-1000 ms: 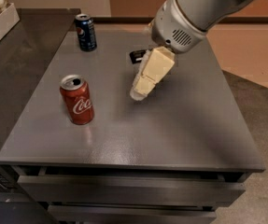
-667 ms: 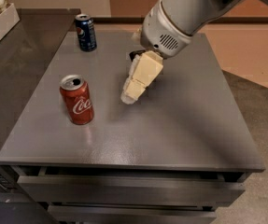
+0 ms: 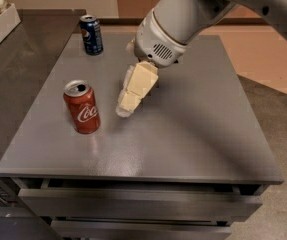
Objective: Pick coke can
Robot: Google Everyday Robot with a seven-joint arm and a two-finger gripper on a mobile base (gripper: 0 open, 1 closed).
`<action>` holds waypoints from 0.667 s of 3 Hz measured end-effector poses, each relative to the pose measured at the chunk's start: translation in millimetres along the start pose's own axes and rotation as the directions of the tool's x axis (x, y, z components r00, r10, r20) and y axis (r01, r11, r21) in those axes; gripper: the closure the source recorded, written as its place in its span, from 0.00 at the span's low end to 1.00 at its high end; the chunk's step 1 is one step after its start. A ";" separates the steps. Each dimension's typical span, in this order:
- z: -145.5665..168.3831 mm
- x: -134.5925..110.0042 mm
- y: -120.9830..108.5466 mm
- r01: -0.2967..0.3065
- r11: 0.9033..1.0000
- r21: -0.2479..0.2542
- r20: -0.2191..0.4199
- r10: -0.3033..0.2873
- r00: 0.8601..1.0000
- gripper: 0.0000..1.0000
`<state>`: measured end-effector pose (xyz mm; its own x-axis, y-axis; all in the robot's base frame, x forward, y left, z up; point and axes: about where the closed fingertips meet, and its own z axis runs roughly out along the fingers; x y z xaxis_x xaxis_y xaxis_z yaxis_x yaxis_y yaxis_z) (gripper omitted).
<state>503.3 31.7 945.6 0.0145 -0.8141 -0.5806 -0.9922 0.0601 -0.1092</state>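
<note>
The coke can (image 3: 83,107) is red with white script and a silver opened top. It stands upright on the left part of the grey table top (image 3: 183,129). My gripper (image 3: 126,109) is cream-coloured and hangs from the large grey arm (image 3: 173,24) that comes in from the upper right. It points down and to the left, well above the table. It sits a short way to the right of the coke can, apart from it, and holds nothing that I can see.
A dark blue Pepsi can (image 3: 91,34) stands upright at the table's far left. A white tray (image 3: 0,26) with snack bags sits on the counter to the far left. Drawers (image 3: 133,204) run under the table's front edge.
My gripper and arm have moved left and a little toward the front, closing the gap to the coke can. Both cans have stayed put.
</note>
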 end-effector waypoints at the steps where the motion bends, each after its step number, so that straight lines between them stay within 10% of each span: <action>1: 6.2 -2.5 1.3 0.003 1.000 -0.013 0.002 -0.003 1.000 0.00; 2: 17.1 -9.6 0.2 0.014 1.000 -0.017 0.016 -0.014 1.000 0.00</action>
<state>505.1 49.4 937.3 0.0300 -0.8057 -0.5916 -0.9939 0.0391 -0.1036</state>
